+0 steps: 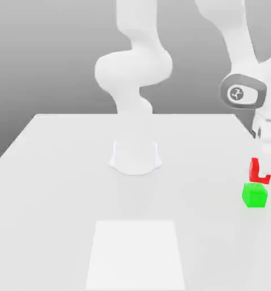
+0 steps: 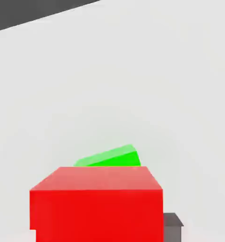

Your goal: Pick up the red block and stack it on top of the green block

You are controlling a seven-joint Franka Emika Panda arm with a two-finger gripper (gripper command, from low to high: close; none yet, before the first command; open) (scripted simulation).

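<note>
My pincer (image 1: 265,173) is grasping the red block (image 1: 254,171), just beyond the green block (image 1: 254,195) as the exterior view looks. The pale table (image 1: 211,238) spreads around the green block; the white panel (image 1: 136,254) lies nearer the camera, toward the exterior view's left of the green block.

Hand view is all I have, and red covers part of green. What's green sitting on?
Observer: Exterior view has the green block directly on the table.
Operator: Where's the arm's base from there?
Observer: The base stands on the table, well toward the exterior view's left of the green block.
Operator: Anything else on the table?
Observer: A pale rectangular patch, nearer the exterior camera than the base.
</note>
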